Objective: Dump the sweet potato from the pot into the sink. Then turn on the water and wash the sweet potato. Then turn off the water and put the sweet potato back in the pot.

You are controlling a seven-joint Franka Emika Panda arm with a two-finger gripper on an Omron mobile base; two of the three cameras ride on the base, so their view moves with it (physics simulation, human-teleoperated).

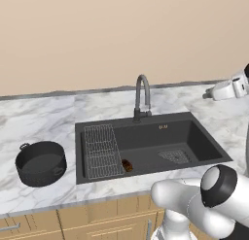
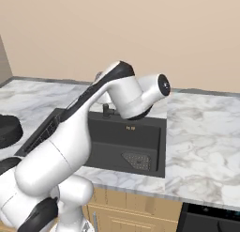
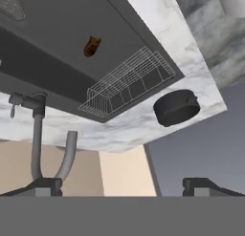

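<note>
Hand (image 3: 122,185) agape; round dark pot (image 1: 41,163)

Plain beige wall (image 1: 121,35), white marble counter (image 1: 44,117), wooden cabinet fronts (image 1: 97,219)

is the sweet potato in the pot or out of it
Out. The sweet potato lies on the floor of the sink, beside the wire rack; the pot stands upright and empty on the counter.

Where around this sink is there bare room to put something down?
Bare marble lies right of the sink, from its right rim to the wall, and behind the pot. Inside the basin, the left side is crowded by the wire rack and sweet potato.
</note>
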